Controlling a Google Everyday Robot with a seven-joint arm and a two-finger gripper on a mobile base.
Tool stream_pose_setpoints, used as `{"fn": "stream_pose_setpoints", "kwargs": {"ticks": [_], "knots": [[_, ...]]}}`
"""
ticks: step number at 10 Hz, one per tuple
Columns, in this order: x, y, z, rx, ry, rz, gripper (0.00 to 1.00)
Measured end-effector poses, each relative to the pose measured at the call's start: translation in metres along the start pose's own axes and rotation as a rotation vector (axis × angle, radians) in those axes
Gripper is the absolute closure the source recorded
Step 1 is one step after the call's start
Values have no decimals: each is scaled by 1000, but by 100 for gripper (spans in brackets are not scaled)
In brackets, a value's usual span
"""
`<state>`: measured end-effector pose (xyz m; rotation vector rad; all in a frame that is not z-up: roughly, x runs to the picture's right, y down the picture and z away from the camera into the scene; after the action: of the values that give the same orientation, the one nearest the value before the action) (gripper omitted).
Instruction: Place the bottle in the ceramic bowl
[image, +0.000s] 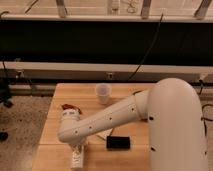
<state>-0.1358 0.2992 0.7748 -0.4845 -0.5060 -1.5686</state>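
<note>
Camera view showed the arm (105, 120) extended diagonally across the wooden table (85, 92), its wrist end lowered at the front-left area. The gripper (76, 158) pointed downward near the front edge, positioned as if for a top-down grasp or release. Whether it was spread, pressed together or pinching an object could not be told. A pale elongated shape at the gripper was possibly the bottle, but this could not be confirmed; the arm may equally have hidden the bottle. No ceramic bowl could be identified with certainty.

A translucent white cup (102, 93) stood upright near the rear centre of the table, well apart from the gripper. A red-and-dark packet (68, 108) lay at the left, just behind the wrist. A flat black object (118, 143) lay near the front, just to the right of the gripper.

Judgement: the low, vertical wrist posture suited work at table level, so the task appeared to be at the pick-up stage, with placement not yet done.
</note>
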Motion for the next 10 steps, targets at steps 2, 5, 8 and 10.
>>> {"fn": "stream_pose_setpoints", "kwargs": {"ticks": [2, 5, 8, 10], "knots": [[0, 0, 0, 0, 0, 1, 20], [0, 1, -1, -2, -2, 2, 40], [-21, -13, -18, -24, 10, -33, 72], [-26, -18, -28, -29, 16, -45, 88]]}}
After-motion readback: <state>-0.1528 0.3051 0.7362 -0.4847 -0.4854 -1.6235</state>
